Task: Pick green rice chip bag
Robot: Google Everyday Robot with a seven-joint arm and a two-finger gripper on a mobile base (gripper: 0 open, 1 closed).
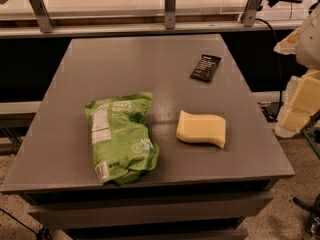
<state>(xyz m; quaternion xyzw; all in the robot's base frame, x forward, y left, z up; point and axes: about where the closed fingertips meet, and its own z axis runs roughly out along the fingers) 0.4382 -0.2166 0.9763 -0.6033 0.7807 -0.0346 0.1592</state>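
The green rice chip bag point(121, 136) lies flat on the grey table point(145, 64), at its front left. It is crinkly light green with white text and a white label on its left side. My gripper point(303, 100) shows as white and pale-yellow parts at the right edge of the camera view. It is beyond the table's right side, far from the bag, and holds nothing that I can see.
A pale yellow sponge-like block point(201, 129) lies right of the bag. A small black wrapped bar point(205, 67) lies at the back right. A counter with metal brackets point(170, 6) runs behind the table. Cables hang at the right.
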